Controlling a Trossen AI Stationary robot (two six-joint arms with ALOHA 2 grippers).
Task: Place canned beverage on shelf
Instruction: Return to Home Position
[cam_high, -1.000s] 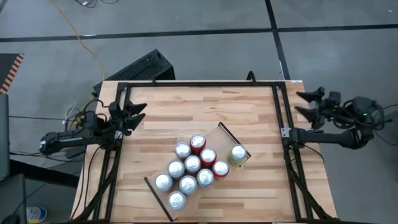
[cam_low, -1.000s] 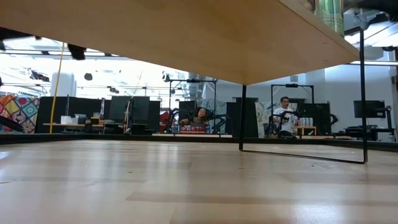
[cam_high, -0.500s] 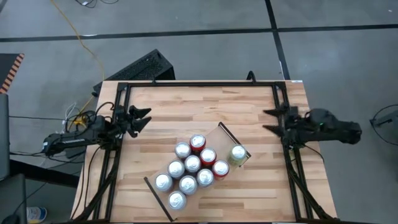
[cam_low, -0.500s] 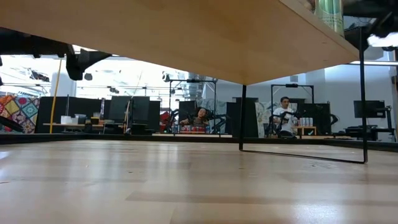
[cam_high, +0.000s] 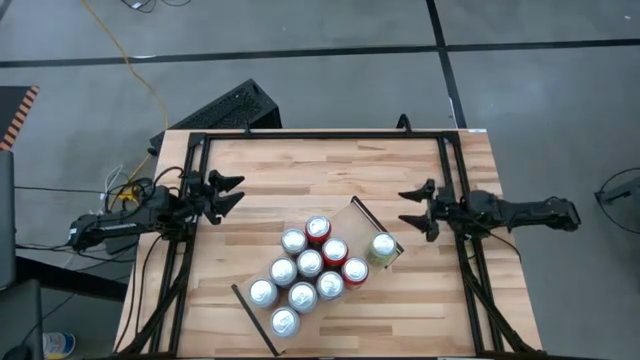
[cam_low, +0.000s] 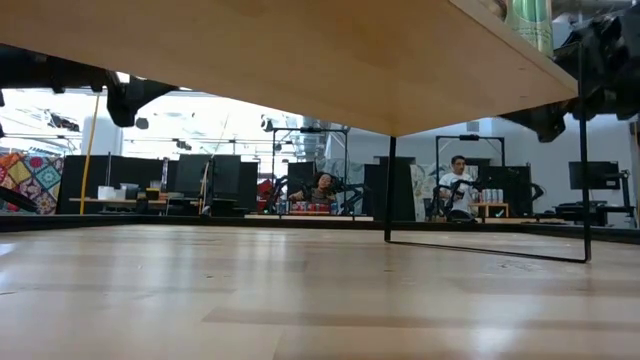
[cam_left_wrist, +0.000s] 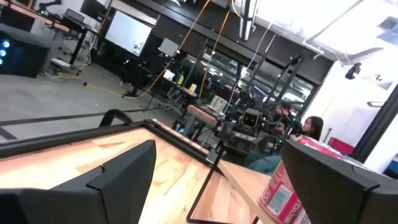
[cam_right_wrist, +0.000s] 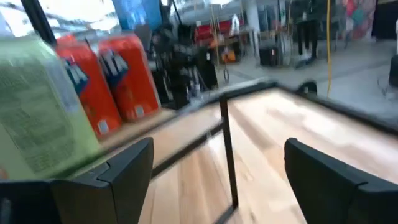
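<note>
- Green can (cam_high: 382, 247): stands upright on the shelf (cam_high: 358, 232), at the end by the black strip, just beside the red cans (cam_high: 335, 250), with silver cans (cam_high: 283, 272) filling the rest of the board.
- Shelf: runs diagonally across the table (cam_high: 320, 165), green can at the end nearest the right arm.
- Right gripper (cam_high: 412, 208): hangs near the green can, just outboard of it, fingers pointing in toward the table's middle; spread wide, holding nothing, touching nothing.
- Left gripper (cam_high: 235, 190): waits over the table's left side, well apart from the shelf; also spread wide and empty.
- Judged next: needs a careful move in, toward the can, so no finger knocks it; grasping has not begun.
</note>
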